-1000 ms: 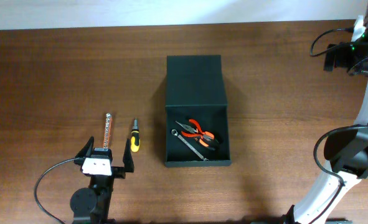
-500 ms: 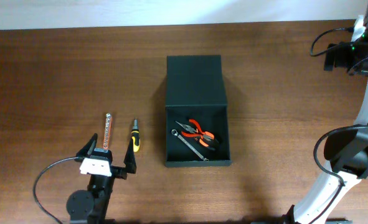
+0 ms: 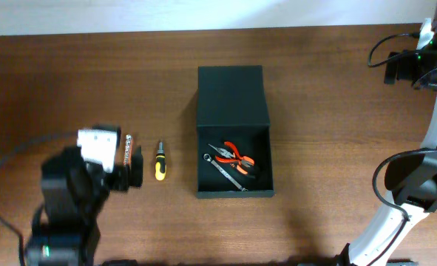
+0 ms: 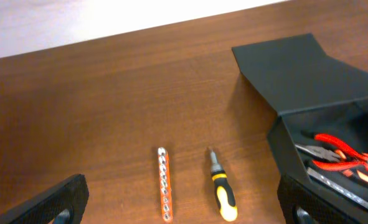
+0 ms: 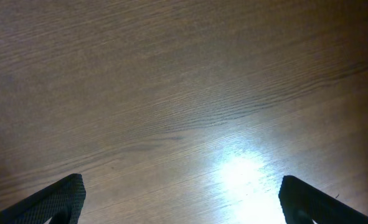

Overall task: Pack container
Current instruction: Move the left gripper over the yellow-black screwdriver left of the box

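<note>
Recorded since a second ago: lift and leftward swing of the left arm, left pincer (image 4: 182, 200) now hanging wide open and empty by two loose tools; judged a line-up for the next pick. Found surface (image 3: 314, 89) roomy on all sides. Found container (image 3: 231, 96) mid-surface, flap laid back, pliers (image 3: 234, 157) and wrench (image 3: 224, 171) inside. Noted right pincer (image 5: 184, 202) spread, empty, over bare wood. Noted screwdriver (image 4: 221, 186) and bit strip (image 4: 164, 185) side by side, apart, clear of every edge.

Matt blk container (image 3: 231, 94), glossy wood table (image 3: 92, 74)
</note>
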### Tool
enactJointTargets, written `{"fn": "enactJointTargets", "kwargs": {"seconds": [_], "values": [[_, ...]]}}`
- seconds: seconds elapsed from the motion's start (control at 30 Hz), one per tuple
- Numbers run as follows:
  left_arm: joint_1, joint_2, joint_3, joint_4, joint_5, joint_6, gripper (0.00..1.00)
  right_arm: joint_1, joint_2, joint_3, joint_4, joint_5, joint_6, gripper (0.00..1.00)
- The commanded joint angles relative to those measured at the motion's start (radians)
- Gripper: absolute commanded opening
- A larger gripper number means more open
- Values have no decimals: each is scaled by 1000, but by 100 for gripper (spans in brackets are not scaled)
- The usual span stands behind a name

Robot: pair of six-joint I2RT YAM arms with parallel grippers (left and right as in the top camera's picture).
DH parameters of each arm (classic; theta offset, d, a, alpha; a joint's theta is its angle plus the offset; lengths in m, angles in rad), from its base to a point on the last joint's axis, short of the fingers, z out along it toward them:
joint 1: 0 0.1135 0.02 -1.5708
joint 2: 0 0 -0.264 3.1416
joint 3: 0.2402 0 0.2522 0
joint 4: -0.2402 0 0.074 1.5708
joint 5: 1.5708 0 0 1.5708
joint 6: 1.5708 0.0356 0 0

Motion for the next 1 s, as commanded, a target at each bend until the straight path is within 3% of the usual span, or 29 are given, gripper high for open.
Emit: {"fn": "enactJointTargets", "kwargs": {"seconds": [0.0,0.07,0.33,0.63,0.8,0.97], "values": [[6,103,70,-4,47,45,99,-2,2,-2,3,-2,12,99],[6,157,85,-7,72,103,99,-2,2,-2,3,-2,12,99],[6,546,272,-236,72,90,99,-2,2,-2,3,-2,12,99],[5,808,307,-271,79,-24,99,-2,2,-2,3,-2,12,99],[5,848,307,-273,74,-188,99,-2,2,-2,3,-2,12,99],[-9,848,307,-298,31,-437,99,-2,2,-2,3,-2,12,99]]}}
